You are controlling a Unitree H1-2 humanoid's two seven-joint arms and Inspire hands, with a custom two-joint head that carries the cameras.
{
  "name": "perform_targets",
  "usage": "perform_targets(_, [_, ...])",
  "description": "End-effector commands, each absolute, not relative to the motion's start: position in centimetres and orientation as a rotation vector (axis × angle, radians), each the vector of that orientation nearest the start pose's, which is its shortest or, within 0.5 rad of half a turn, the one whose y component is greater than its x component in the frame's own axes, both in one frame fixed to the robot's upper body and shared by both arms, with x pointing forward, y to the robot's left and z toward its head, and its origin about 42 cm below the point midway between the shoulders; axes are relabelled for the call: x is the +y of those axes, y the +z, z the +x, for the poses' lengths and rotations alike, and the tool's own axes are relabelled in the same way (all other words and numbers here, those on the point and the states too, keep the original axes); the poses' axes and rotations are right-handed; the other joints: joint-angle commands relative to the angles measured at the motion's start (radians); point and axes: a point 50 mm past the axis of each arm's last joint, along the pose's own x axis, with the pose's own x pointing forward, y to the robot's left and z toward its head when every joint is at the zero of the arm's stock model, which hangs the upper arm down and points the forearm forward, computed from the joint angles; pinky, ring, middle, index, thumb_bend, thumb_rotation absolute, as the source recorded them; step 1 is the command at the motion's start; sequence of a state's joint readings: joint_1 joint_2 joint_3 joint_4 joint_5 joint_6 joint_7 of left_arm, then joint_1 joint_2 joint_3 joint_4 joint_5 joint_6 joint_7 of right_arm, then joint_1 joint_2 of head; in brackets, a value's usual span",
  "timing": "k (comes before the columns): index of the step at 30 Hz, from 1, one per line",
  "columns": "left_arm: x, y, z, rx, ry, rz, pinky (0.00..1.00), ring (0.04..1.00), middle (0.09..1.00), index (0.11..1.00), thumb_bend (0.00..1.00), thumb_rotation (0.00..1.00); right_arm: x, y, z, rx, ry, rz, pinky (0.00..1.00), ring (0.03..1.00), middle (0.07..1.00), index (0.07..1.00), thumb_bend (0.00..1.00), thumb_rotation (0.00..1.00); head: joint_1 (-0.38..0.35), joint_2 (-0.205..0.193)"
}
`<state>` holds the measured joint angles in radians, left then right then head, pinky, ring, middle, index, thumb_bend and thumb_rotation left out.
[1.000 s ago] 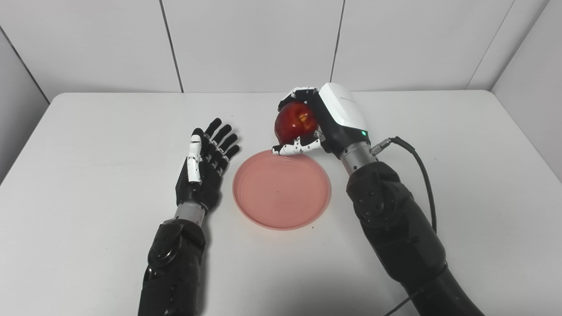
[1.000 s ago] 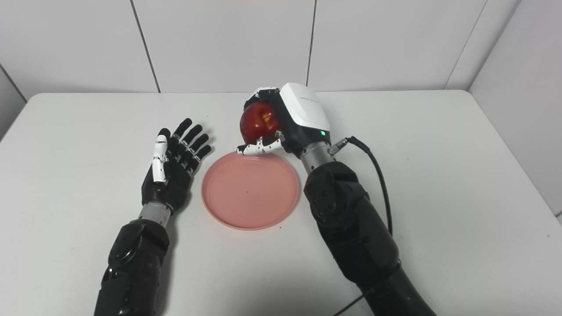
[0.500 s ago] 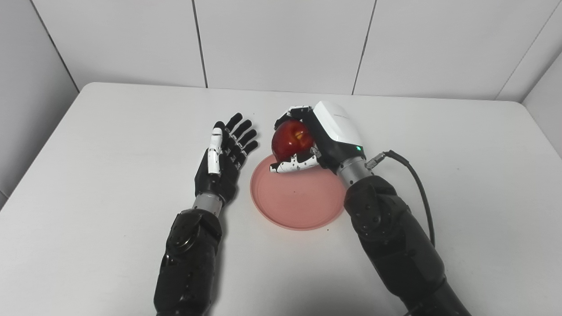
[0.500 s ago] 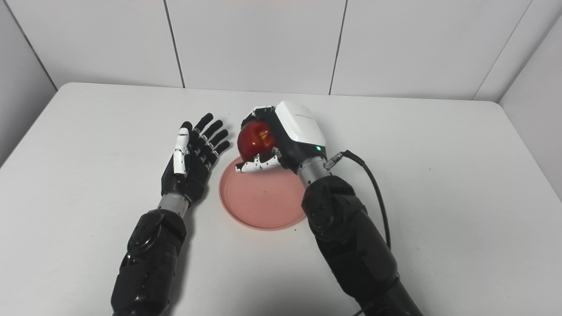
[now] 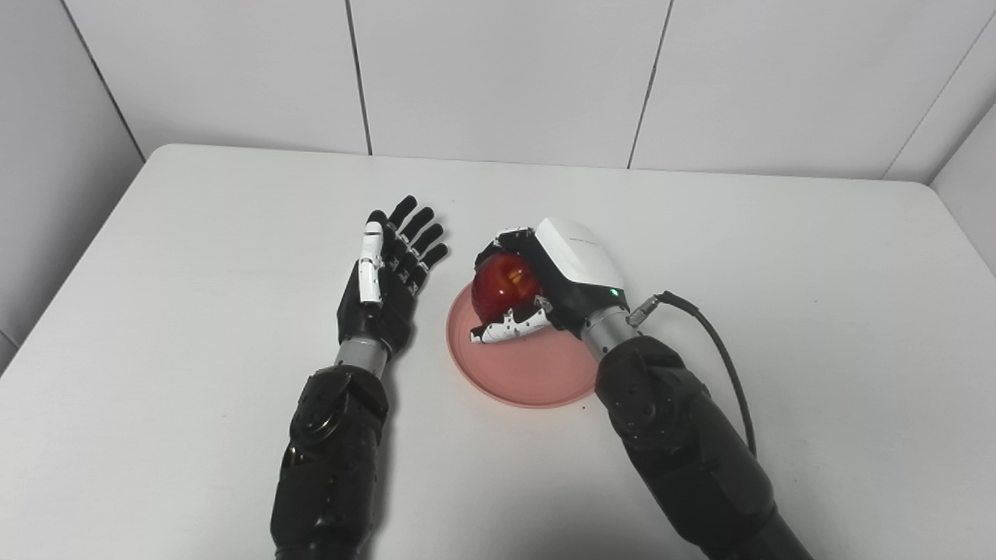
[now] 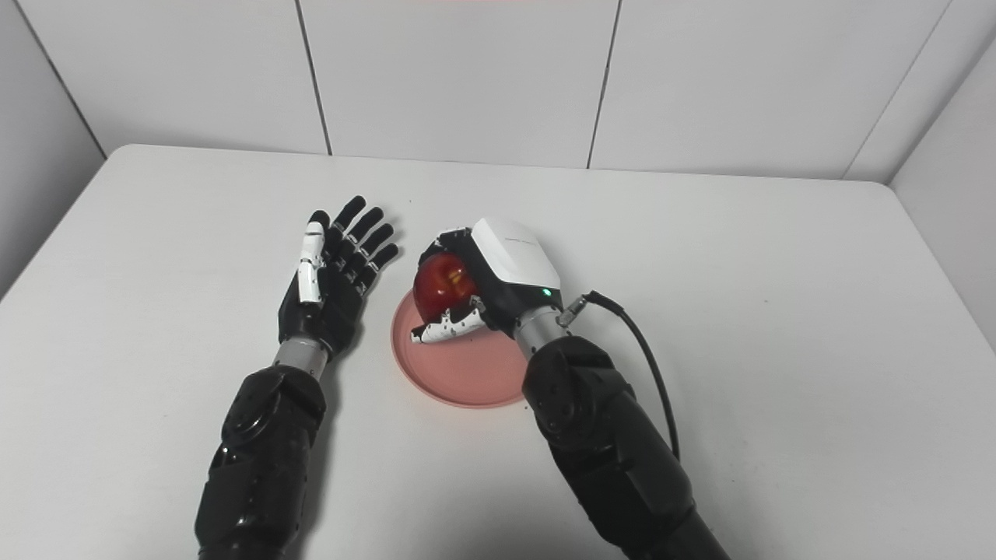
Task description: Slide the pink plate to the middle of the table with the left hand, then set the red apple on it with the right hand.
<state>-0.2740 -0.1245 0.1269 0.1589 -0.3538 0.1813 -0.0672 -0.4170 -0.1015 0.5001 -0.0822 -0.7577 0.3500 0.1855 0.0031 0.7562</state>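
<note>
1. The right hand point(image 5: 548, 284) grips the red apple point(image 5: 504, 285), fingers curled over the fruit's far side and the white-speckled thumb point(image 5: 506, 330) tucked under its near side.
2. The apple sits over the far part of the pink plate point(image 5: 529, 373); whether it touches the plate's surface cannot be told from either view.
3. The white back shell of the right hand faces up and to the right, with a small green light point(image 5: 613, 293) glowing near the wrist.
4. A black cable point(image 5: 716, 350) loops from the right wrist across the bare table and back beside the forearm.
5. The left hand point(image 5: 385, 272) lies just beside the plate's left edge, palm up, fingers stretched and apart, holding nothing; its fingertips point(image 5: 424, 222) point toward the far wall.
6. The left hand does not touch the plate's rim; a thin strip of the white table point(image 5: 194, 272) appears between them.
7. The plate lies around the middle of the table, its near-right rim hidden behind the right forearm point(image 5: 669, 435).
8. Open tabletop stretches wide to the left of the left arm and to the right of the cable, and a broad bare band runs between the hands and the table's far edge point(image 5: 545, 165).
9. The tiled wall point(image 5: 498, 70) rises directly behind that far edge.
</note>
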Motion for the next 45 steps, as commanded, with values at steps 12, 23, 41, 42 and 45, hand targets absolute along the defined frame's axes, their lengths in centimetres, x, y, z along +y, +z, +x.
perform_targets(12, [16.5, 12.2, 36.8, 0.091, -0.088, -0.49, 0.89, 0.875, 0.875, 0.856, 0.39, 1.0, -8.8, 20.7, 35.1, -0.334, 0.415, -1.002, 0.25, 0.334, 0.441, 0.488, 0.52, 0.13, -0.003, 0.007])
perform_targets(23, [16.5, 12.2, 36.8, 0.087, -0.09, -0.488, 0.88, 0.875, 0.877, 0.858, 0.39, 1.0, -9.2, 19.8, 35.1, -0.309, 0.421, -1.021, 0.27, 0.345, 0.449, 0.488, 0.51, 0.13, -0.01, 0.01])
perform_targets(41, [16.4, 12.2, 36.7, 0.081, -0.099, -0.479, 0.88, 0.878, 0.882, 0.861, 0.39, 1.0, -9.2, 19.6, 35.1, -0.275, 0.395, -1.03, 0.37, 0.475, 0.568, 0.491, 0.52, 0.15, -0.013, 0.012])
perform_targets(42, [16.4, 12.3, 36.7, 0.083, -0.098, -0.481, 0.88, 0.878, 0.881, 0.86, 0.39, 1.0, -9.2, 19.6, 35.0, -0.272, 0.394, -1.029, 0.37, 0.476, 0.572, 0.492, 0.52, 0.15, -0.012, 0.011])
perform_targets(45, [16.4, 12.3, 36.7, 0.084, -0.099, -0.488, 0.89, 0.882, 0.885, 0.864, 0.38, 1.0, -9.2, 19.7, 35.0, -0.262, 0.394, -1.029, 0.37, 0.486, 0.591, 0.631, 0.88, 0.25, -0.012, 0.012])
